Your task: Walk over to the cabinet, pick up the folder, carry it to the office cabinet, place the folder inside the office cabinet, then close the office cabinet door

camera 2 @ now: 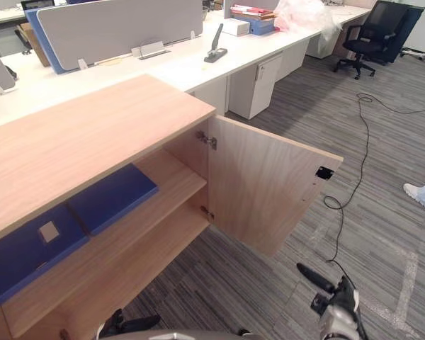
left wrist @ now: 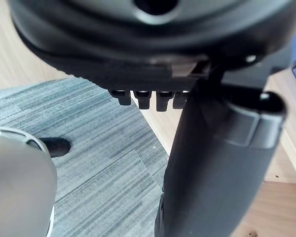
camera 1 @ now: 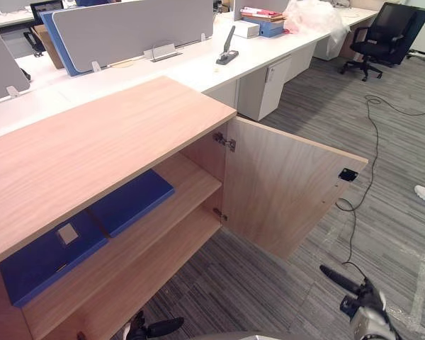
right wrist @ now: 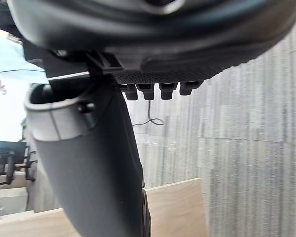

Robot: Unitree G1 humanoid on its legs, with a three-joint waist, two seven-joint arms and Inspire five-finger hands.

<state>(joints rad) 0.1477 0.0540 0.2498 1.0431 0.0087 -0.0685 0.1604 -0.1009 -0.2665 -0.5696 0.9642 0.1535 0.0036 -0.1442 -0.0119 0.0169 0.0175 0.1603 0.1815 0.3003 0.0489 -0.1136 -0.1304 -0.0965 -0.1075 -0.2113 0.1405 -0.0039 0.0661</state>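
Blue folder [camera 1: 131, 202] lies flat on the upper shelf [camera 1: 188, 190] of the office cabinet [camera 1: 92, 142], so we judge the placing done and only the door left. Nearest us, our left hand [camera 1: 159, 327] and right hand [camera 1: 340, 280] hang low over the carpet, fingers relaxed and holding nothing. Beyond them the cabinet door [camera 1: 283, 191] stands wide open, its inner face toward us. Next, we think, the right hand must reach behind its free edge and swing it shut. Farther off stands a white desk [camera 1: 198, 67].
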